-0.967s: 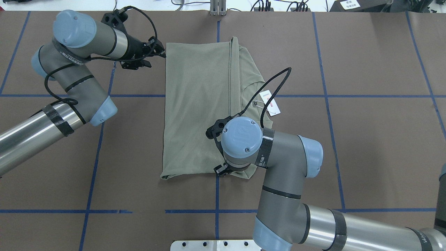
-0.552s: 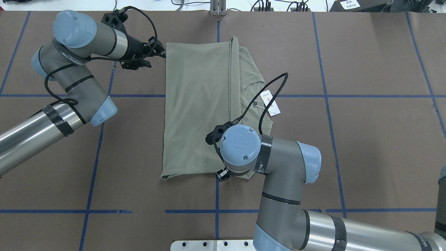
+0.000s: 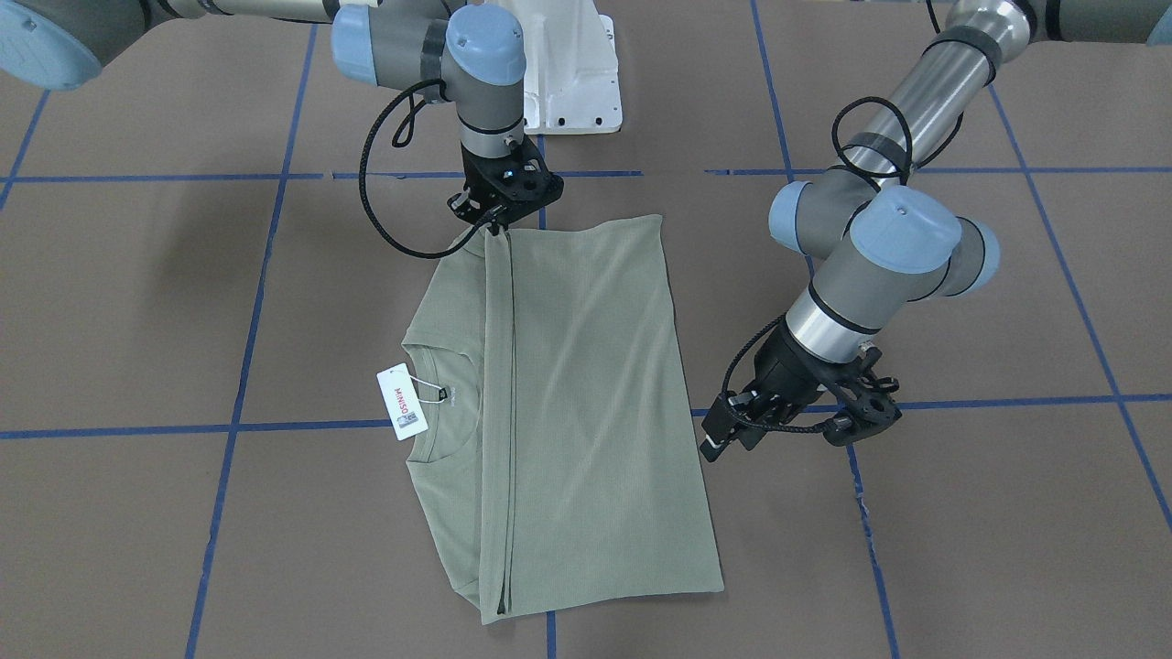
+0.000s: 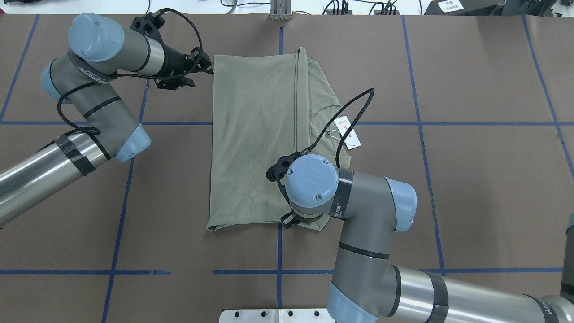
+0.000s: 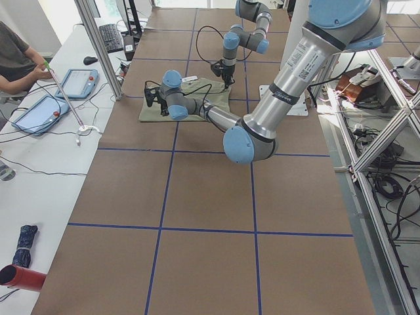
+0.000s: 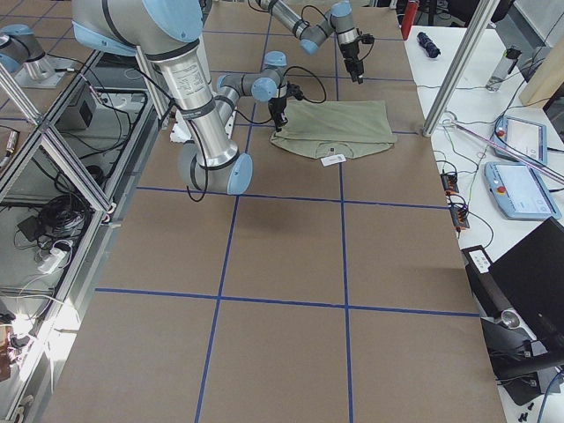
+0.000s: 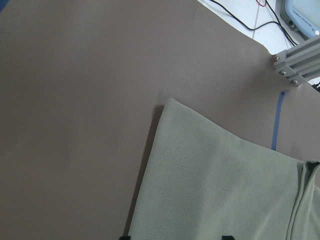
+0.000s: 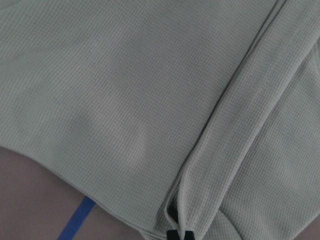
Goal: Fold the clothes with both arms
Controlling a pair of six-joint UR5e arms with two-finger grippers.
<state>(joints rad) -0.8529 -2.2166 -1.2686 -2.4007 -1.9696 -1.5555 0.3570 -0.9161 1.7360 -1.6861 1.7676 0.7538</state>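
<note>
The sage-green shirt (image 4: pixel 255 134) lies folded lengthwise on the brown table, its collar and white hang tag (image 4: pixel 349 133) on the right side. My right gripper (image 4: pixel 289 220) is at the shirt's near edge, shut on the folded hem, as the right wrist view shows (image 8: pixel 172 232). In the front-facing view it pinches the shirt (image 3: pixel 586 412) at the fold (image 3: pixel 494 224). My left gripper (image 4: pixel 210 68) hovers at the far left corner, open, with its fingertips wide apart over the cloth edge (image 7: pixel 175 237).
Blue tape lines (image 4: pixel 278 271) grid the table. The white pedestal base (image 3: pixel 568 64) stands on the near side of the shirt. A person (image 5: pixel 16 52) sits at a side table with tablets (image 5: pixel 79 82) beyond the far edge, past an aluminium post (image 5: pixel 98 52).
The right wrist shifted slightly toward the robot and back, staying on the hem. The left arm and the shirt have not visibly moved.
</note>
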